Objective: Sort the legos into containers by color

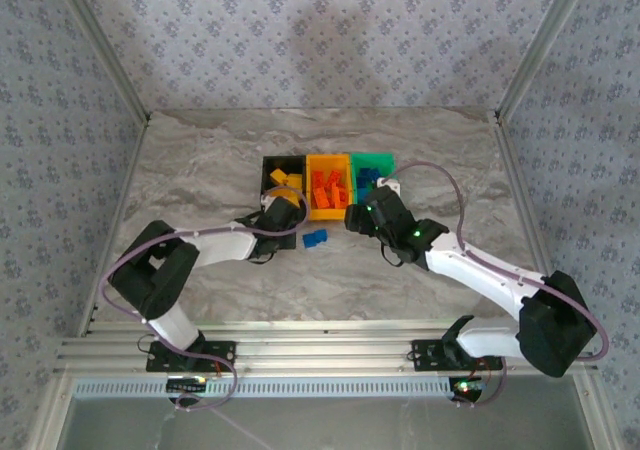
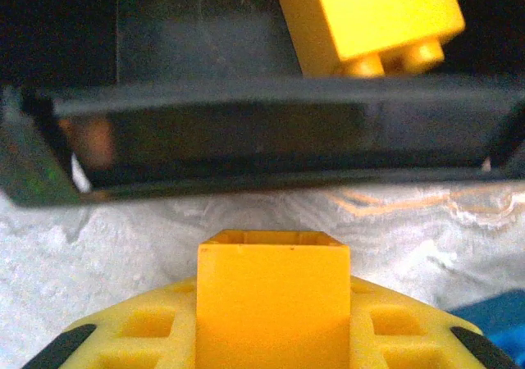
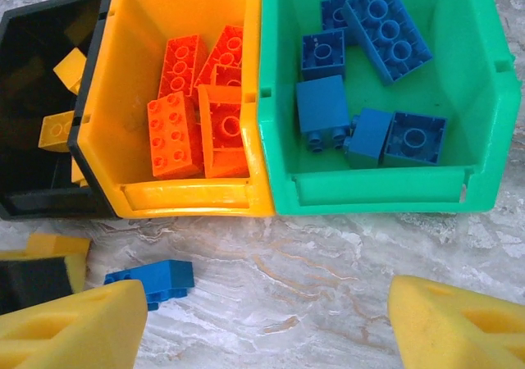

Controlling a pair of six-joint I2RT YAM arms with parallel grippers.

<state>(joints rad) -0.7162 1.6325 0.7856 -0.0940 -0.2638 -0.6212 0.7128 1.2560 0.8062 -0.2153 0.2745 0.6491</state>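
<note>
**Yellow brick [image 2: 275, 295] gripped at black bin [image 2: 271, 139]**

Top external: the left tool [image 1: 285, 208] is seen at the black bin, the right tool [image 1: 357, 214] before the green bin.

Left wrist: the yellow brick is clamped by the left tool.

Right wrist: the right tool is spread open. Red-orange bricks [image 3: 197, 115] are seen in the yellow-orange bin, blue bricks [image 3: 361, 82] in the green bin [image 3: 484, 131], and one blue brick [image 3: 156, 277] on the worktop [image 3: 312, 254].

Top external: overhead, far, whole bench [image 1: 200, 170].
Left wrist: low, close, facing black bin [image 2: 246, 131].
Right wrist: steeply downward, near; yellow-orange and green bins.

Blue legos [image 1: 316, 239] lie just before the containers [image 1: 327, 213].
</note>
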